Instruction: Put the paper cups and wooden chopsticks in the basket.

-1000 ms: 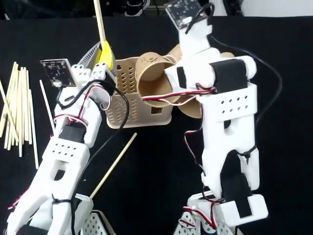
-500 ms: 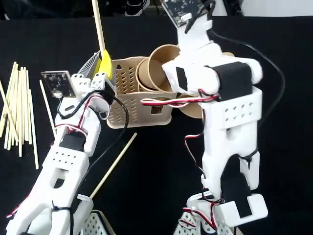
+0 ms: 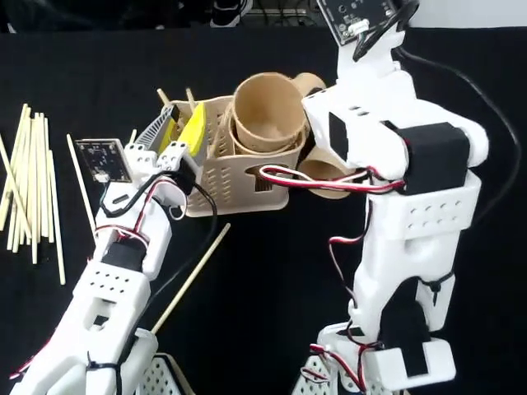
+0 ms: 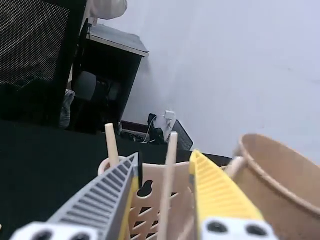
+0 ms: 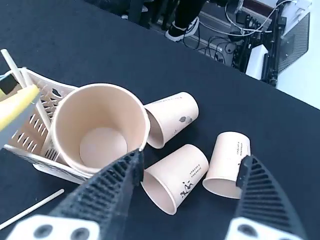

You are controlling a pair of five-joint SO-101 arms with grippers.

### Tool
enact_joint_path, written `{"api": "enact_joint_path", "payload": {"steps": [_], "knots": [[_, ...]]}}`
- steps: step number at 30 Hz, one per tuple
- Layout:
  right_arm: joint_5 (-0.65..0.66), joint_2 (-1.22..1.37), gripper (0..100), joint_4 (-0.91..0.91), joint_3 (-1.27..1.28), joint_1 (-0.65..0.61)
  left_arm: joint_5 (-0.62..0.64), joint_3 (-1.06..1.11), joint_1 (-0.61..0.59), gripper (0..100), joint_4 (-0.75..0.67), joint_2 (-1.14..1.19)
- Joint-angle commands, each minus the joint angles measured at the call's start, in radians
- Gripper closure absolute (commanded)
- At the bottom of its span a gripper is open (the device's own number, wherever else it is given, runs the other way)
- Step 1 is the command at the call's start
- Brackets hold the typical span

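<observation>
Firstly, left gripper (image 4: 165,156): released, with one grey ribbed finger and one smooth yellow finger spread over the left end of the basket (image 4: 150,192). A round wooden chopstick (image 4: 167,190) stands upright in the gap between them, with room on either side. A second chopstick (image 4: 111,145) stands just outside the grey finger. The lower ends of both are down inside the basket.

Basket: beige plastic, rectangular, walls pierced with rows of slots. An upright cup (image 3: 268,115) of tan paper sits in it, mouth up, rim rolled, and a second rim shows just under its own.

Right gripper (image 5: 192,157): spread wide, nothing in it, dark ribbed fingers, held above the table (image 3: 272,271) beside the basket. Under it, three paper cups lie on their sides on the black cloth. The near cup (image 5: 172,117) is just beside the basket, the middle cup (image 5: 175,182) lies next to it, and the outer cup (image 5: 227,162) is farther out.

Far left of the table: loose chopsticks (image 3: 29,181), pale and straight, in a rough bundle. A single chopstick (image 3: 193,276) lies at a slant beside the left arm.
</observation>
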Motion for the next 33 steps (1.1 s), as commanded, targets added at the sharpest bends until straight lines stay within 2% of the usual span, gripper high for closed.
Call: {"api": "enact_joint_path", "payload": {"steps": [1,3,6,9,12,16,21,24,28,30,33], "knots": [[0.011,0.015,68.4,0.023,-0.002,0.015,0.006,-0.012,-0.005,82,-0.015,-0.040],[0.011,0.021,68.4,0.023,-0.004,0.015,0.006,-0.018,-0.018,83,-0.006,-0.066],[0.012,0.021,68.4,0.023,-0.004,0.035,0.009,-0.058,-0.036,83,0.107,-0.137],[0.034,0.022,68.4,0.023,-0.008,0.101,0.074,-0.131,-0.082,83,0.282,-0.256],[0.094,0.024,68.4,0.025,0.012,0.187,0.112,-0.237,-0.130,82,0.514,-0.407],[0.249,0.024,68.5,0.025,0.125,0.302,0.106,-0.378,-0.171,82,0.819,-0.589],[0.597,0.019,68.5,0.003,0.380,0.388,0.106,-0.464,-0.321,82,1.010,-0.638],[0.776,0.005,68.5,-0.092,0.545,0.459,0.072,-0.429,-0.460,80,1.066,-0.574],[0.962,-0.019,68.5,-0.296,0.791,0.549,-0.069,-0.331,-0.573,78,1.062,-0.400],[1.011,-0.031,68.5,-0.399,0.909,0.574,-0.147,-0.288,-0.621,78,1.022,-0.293],[1.023,-0.030,68.5,-0.612,1.061,0.594,-0.247,-0.242,-0.688,78,0.885,-0.112]]}}
